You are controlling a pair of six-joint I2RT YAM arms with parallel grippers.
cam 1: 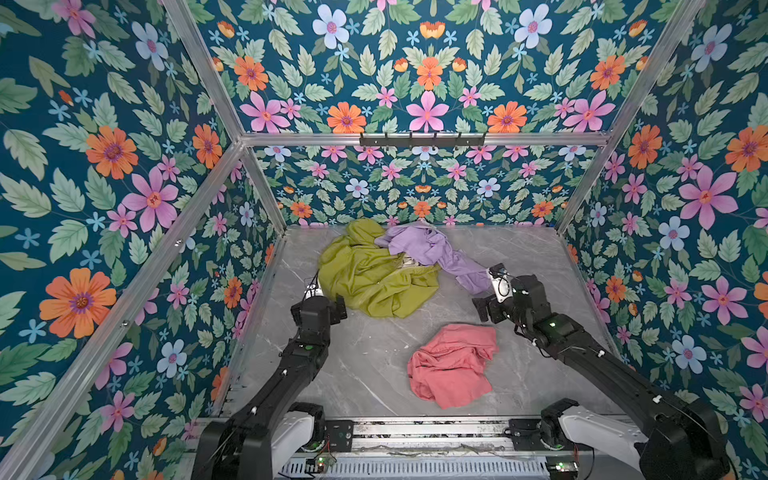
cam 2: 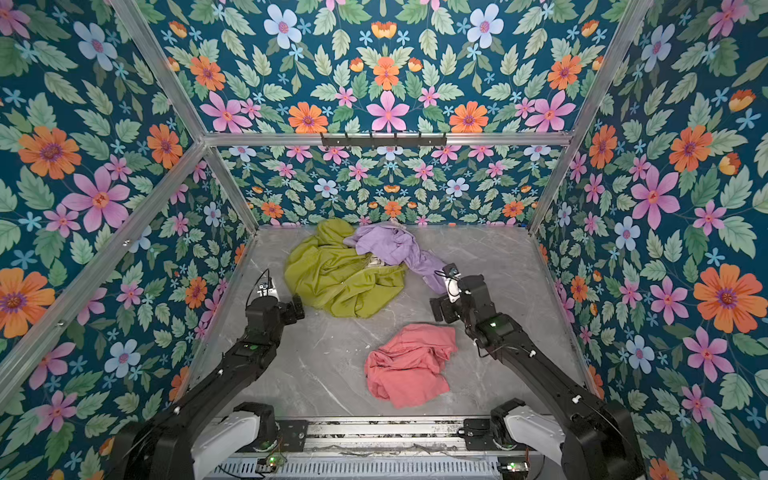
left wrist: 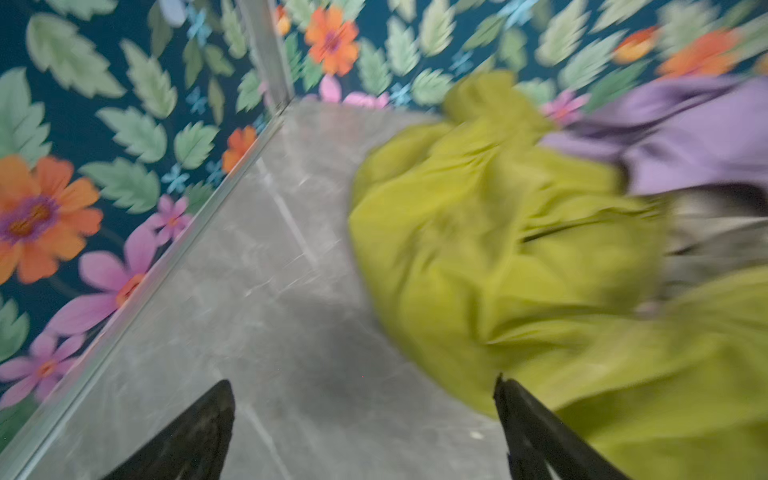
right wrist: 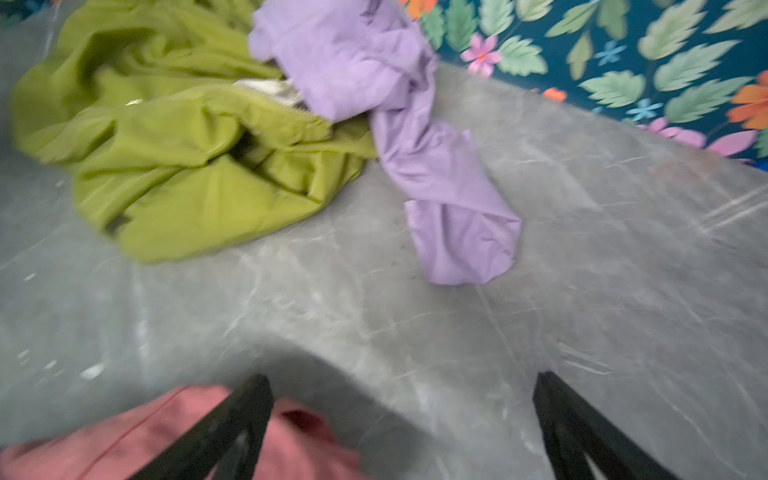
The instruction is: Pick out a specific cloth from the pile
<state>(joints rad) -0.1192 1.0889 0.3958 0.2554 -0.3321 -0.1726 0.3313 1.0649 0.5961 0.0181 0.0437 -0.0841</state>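
Note:
The salmon-pink cloth (cam 1: 451,365) lies crumpled by itself on the grey table, near the front and apart from the pile; it shows in both top views (cam 2: 409,365). The pile sits at the back: a large olive-green cloth (cam 1: 374,276) with a lilac cloth (cam 1: 432,249) draped over its right side. My right gripper (right wrist: 403,376) hangs open just behind the pink cloth (right wrist: 166,436), holding nothing, one finger over the cloth's edge. Beside the green cloth's (left wrist: 519,249) left edge, my left gripper (left wrist: 362,380) is open and empty.
Flowered walls with aluminium rails close in the table (cam 1: 374,374) on three sides. The lilac cloth's long tail (right wrist: 453,216) trails toward the right arm (cam 1: 540,328). The left arm (cam 1: 307,332) reaches along the left wall. A rack of hooks (cam 1: 422,139) hangs on the back rail.

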